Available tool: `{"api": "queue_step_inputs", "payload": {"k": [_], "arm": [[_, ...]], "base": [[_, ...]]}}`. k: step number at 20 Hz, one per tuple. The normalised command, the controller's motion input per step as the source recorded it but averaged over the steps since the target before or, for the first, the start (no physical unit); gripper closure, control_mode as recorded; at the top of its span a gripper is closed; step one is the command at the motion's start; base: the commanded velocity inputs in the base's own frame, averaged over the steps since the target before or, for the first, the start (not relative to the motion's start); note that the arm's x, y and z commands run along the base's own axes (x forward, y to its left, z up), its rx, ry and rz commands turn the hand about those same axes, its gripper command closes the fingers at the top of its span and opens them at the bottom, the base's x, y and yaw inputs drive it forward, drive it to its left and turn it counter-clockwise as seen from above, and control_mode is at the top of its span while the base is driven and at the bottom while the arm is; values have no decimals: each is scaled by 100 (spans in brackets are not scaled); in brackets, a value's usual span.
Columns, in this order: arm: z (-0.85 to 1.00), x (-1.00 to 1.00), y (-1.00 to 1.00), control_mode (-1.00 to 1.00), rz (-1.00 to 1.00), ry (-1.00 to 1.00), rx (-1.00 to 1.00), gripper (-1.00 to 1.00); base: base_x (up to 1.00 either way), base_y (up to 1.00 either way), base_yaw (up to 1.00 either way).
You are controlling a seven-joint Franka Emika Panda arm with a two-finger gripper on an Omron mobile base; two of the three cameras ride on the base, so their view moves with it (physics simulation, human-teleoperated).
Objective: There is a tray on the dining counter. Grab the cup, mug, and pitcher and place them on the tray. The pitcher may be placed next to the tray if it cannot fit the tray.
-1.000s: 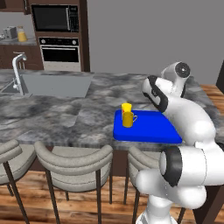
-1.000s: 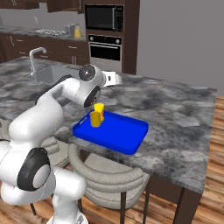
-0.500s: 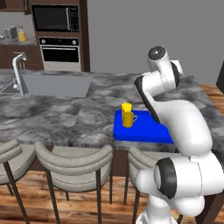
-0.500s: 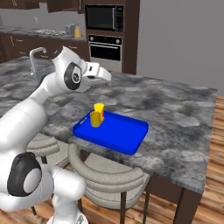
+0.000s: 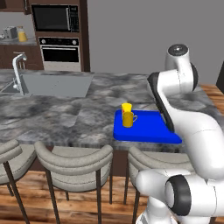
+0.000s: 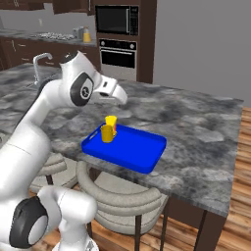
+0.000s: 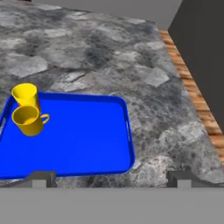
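Grey marbled tabletop (image 7: 144, 74) is spreading beyond the fingers (image 7: 111, 177), which are standing wide apart, gripping nothing, their tips cut off. Just ahead, the bright blue tray (image 7: 87, 140) is lying flat. Toward its far left corner, the golden mug (image 7: 28, 120) is partly hiding the yellow cup (image 7: 25, 94) touching behind it.

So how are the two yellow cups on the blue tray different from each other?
The mug has a loop handle on its side; the cup has none. The cup carries a red mark down its side, while the mug is plain yellow. The mug looks squatter, the cup slimmer. Both stand upright, side by side in one corner of the tray, and both look empty.
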Motion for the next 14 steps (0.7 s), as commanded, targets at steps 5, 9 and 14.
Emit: {"api": "queue_step_inputs", "payload": {"k": [5,9,14], "arm": [[-8,-14,-7,-100,0,0,21,-100],[-1,-31,0,-100,0,0,12,-100],[0,-46,5,-100,7,0,2,-100]], "base": [[0,0,0],[0,0,0],[0,0,0]]}}
